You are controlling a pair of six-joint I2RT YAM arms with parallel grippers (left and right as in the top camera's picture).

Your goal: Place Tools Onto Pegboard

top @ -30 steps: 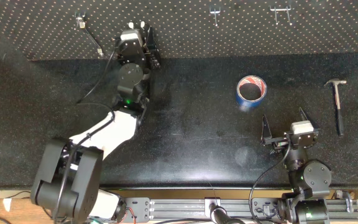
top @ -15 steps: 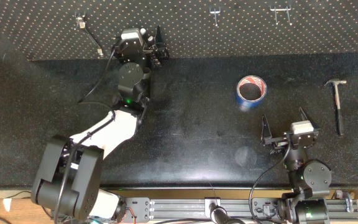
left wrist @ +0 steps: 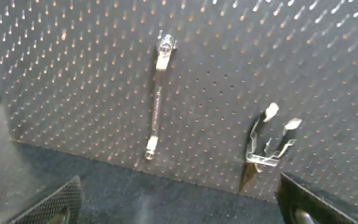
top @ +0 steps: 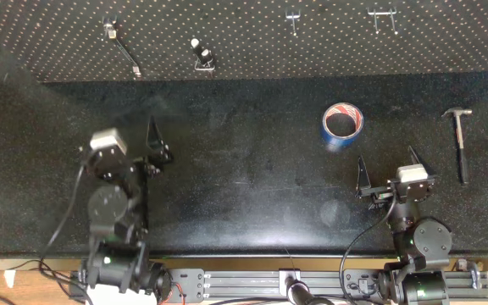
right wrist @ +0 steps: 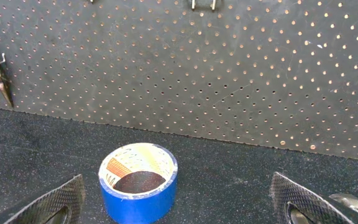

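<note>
Logging the state from my remote station. The black perforated pegboard stands along the far side of the dark bench.

- Slim silver wrench: hanging upright on the pegboard, toward its left end.
- Dark-handled pliers with pale grip ends: hooked on the pegboard a little nearer its middle than the wrench, nose pointing down.
- Blue tape roll with a printed inner core: lying flat on the bench in front of the pegboard's right half, apart from it.
- Steel-headed hammer with a dark handle: lying on the bench before the pegboard's right end, head toward the board.
- Two metal hooks sit on the pegboard's right half.

Left hand: released, fingers spread wide, grasping nothing, well back from the pegboard and facing its left part. Right hand: also released and holding nothing, well back from the pegboard, with the tape roll between it and the board.
</note>
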